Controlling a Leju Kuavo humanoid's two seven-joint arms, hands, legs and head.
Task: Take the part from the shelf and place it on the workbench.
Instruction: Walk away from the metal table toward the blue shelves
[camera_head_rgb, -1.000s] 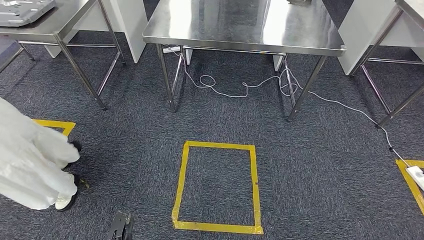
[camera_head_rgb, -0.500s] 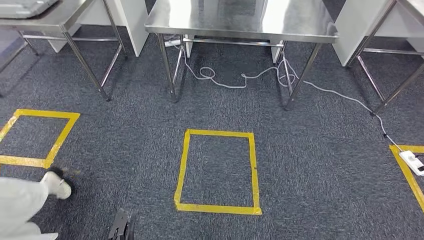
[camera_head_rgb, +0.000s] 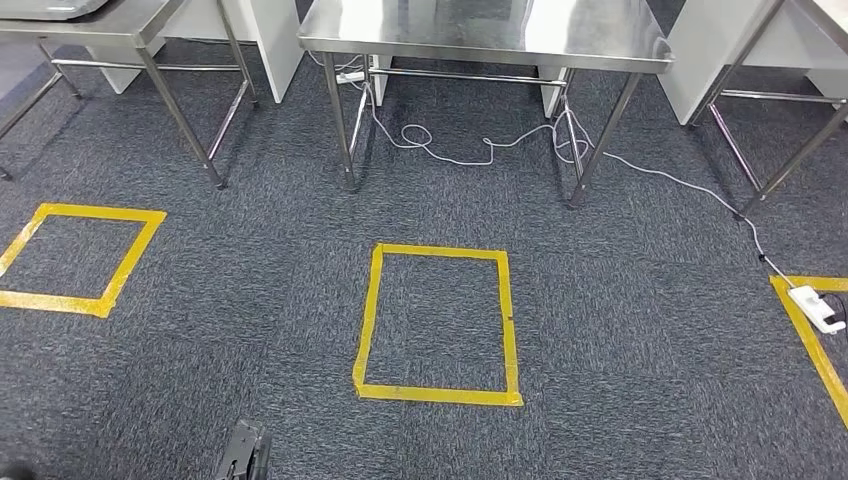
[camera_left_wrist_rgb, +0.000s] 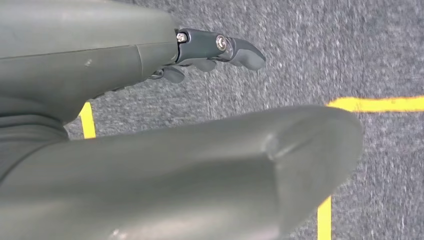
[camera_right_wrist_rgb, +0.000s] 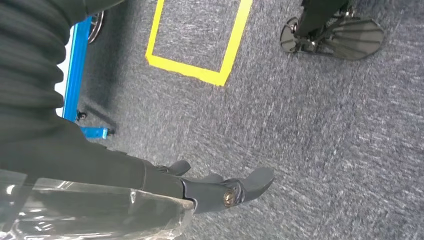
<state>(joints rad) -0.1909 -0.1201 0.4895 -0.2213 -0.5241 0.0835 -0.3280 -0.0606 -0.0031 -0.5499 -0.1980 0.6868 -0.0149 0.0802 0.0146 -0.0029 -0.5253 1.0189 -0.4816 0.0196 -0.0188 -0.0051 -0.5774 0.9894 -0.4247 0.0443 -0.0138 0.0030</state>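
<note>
Speckled grey carpet carries a rectangular yellow tape outline.

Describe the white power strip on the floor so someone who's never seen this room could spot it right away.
Start at the steel table straight ahead. A white cable runs from under it across the dark carpet to the right. It ends at the white power strip, the only white block there, lying on the yellow tape at the right edge.

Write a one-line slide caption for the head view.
Steel-topped workbench ahead on dark carpet, yellow tape rectangle before it, white cable trailing beneath toward a white power strip.
</note>
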